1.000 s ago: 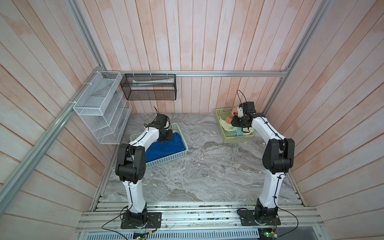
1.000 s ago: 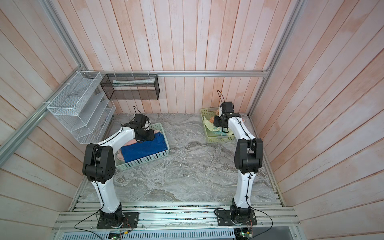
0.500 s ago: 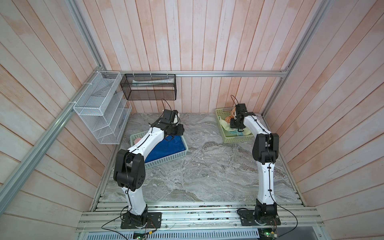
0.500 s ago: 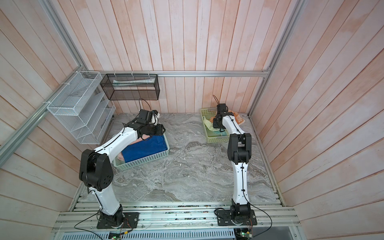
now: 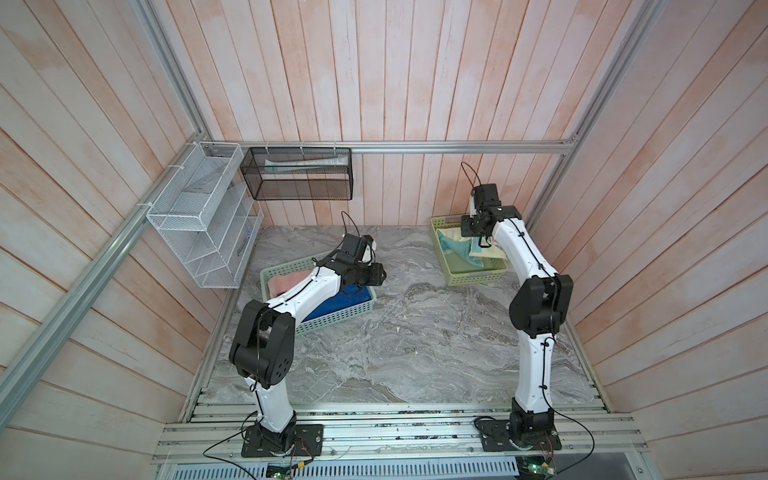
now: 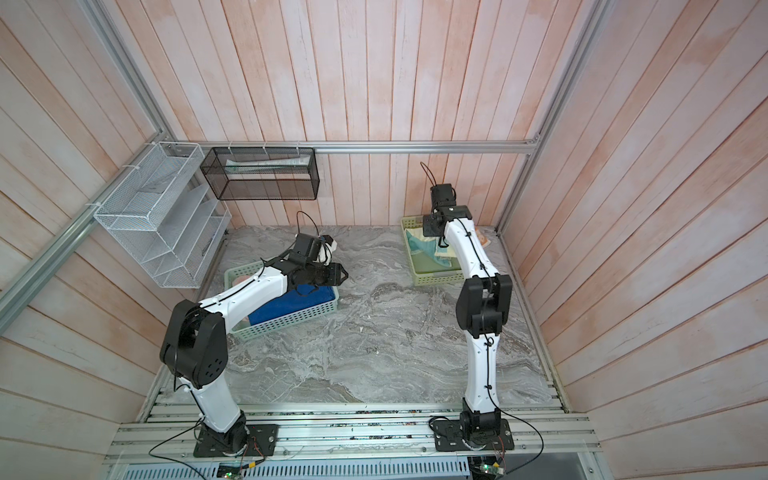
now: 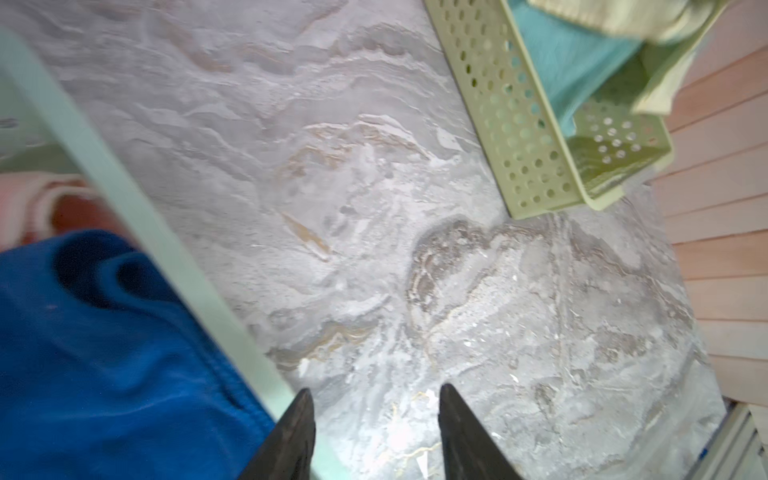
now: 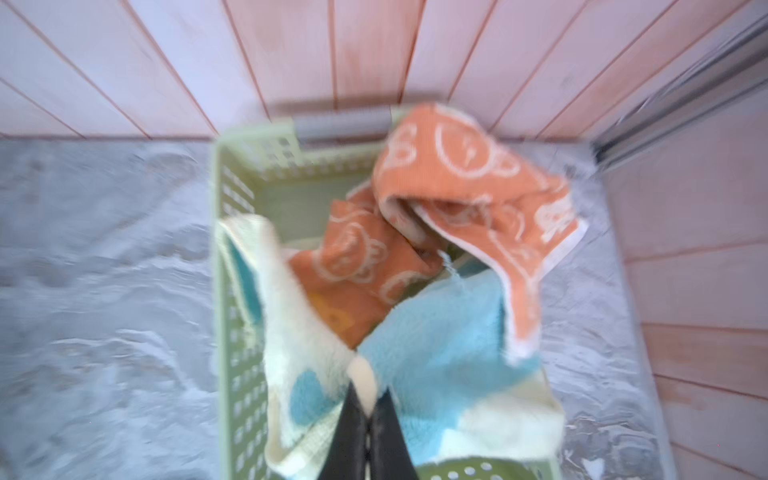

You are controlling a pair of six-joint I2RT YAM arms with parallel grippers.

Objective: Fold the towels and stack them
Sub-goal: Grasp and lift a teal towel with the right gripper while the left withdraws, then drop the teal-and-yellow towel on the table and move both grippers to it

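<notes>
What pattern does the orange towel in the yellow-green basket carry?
Cream cartoon faces on the orange towel, clearest in the right wrist view.

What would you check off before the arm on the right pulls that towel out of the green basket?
1. Grip on the yellow-and-teal towel: ok. The right end effector is shut on a fold of it.
2. Orange towel clear of the lift: not ok. Its edge drapes over the held towel and may get dragged along.
3. Green basket staying put: cannot tell. Nothing holds it down.
4. Left end effector out of the way: ok. It is open and empty, above the table beside the other basket.
5. Room for folding: ok. The table is bare between the baskets.
</notes>
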